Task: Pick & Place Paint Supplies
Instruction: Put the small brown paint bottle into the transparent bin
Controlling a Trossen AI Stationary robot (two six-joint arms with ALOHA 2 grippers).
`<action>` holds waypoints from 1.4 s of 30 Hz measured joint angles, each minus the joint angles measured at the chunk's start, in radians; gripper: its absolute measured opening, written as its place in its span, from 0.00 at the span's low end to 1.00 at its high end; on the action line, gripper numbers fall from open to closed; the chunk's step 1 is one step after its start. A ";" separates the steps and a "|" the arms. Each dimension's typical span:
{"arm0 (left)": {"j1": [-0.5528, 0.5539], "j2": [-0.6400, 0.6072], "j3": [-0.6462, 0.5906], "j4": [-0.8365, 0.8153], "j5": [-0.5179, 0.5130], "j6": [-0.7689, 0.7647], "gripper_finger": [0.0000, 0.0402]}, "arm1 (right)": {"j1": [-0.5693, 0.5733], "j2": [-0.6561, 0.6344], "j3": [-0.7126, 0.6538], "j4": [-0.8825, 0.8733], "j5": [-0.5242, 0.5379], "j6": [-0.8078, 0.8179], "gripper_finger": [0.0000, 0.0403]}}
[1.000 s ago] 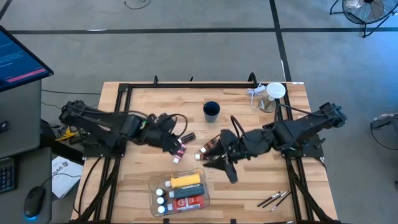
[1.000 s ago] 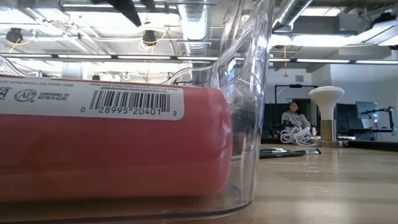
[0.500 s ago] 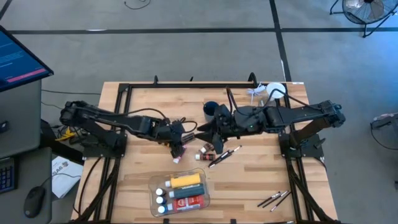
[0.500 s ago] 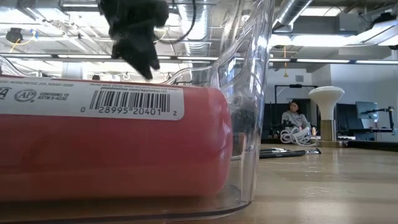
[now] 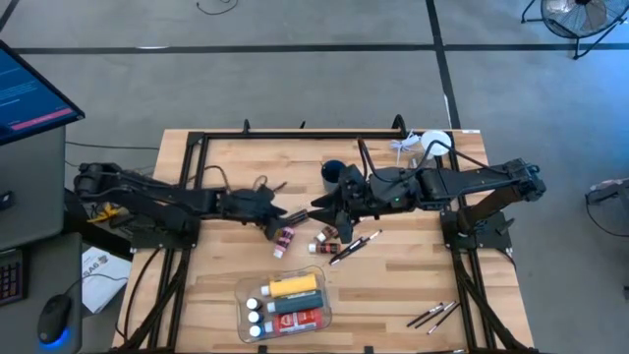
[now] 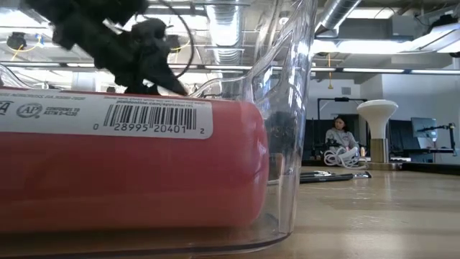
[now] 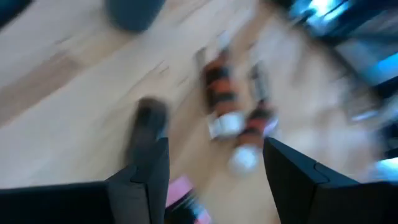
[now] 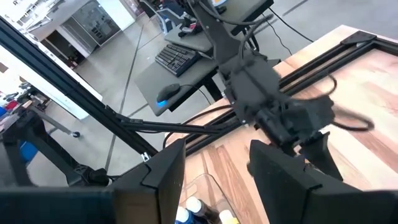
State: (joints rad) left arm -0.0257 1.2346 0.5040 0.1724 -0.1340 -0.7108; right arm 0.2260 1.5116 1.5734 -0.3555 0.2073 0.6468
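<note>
A small pink-labelled tube point(image 5: 284, 239) lies on the wooden table point(image 5: 216, 167), with two brown tubes point(image 5: 324, 239) and a thin brush point(image 5: 355, 246) to its right. My left gripper point(image 5: 283, 222) is low just beyond the pink tube and open; in the left wrist view the tube point(image 7: 180, 191) shows between its fingers. My right gripper point(image 5: 326, 207) hangs open and empty above the brown tubes. A clear tray point(image 5: 242, 307) at the near edge holds a yellow bottle point(image 5: 294, 285), a red tube point(image 5: 300, 317) and white-capped bottles.
A dark blue cup point(image 5: 334, 175) stands behind the grippers. A clear jar with a white lid point(image 5: 433, 147) is at the far right corner. More brushes point(image 5: 433, 315) lie near the front right. A black frame point(image 5: 295, 135) runs along the far edge.
My left gripper has sunk toward the table and tipped flatter, coming down beside the pink tube. My right gripper has swung from the table's middle toward the far edge, then stopped; the brush and brown tubes it covered now show.
</note>
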 joint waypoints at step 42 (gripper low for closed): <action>0.046 0.019 -0.098 -0.238 0.023 0.343 0.46 | -0.019 0.000 0.000 -0.002 0.001 0.001 0.43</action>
State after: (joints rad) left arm 0.0207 1.2533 0.4058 -0.0654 -0.1109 -0.3675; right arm 0.2068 1.5116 1.5734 -0.3580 0.2081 0.6473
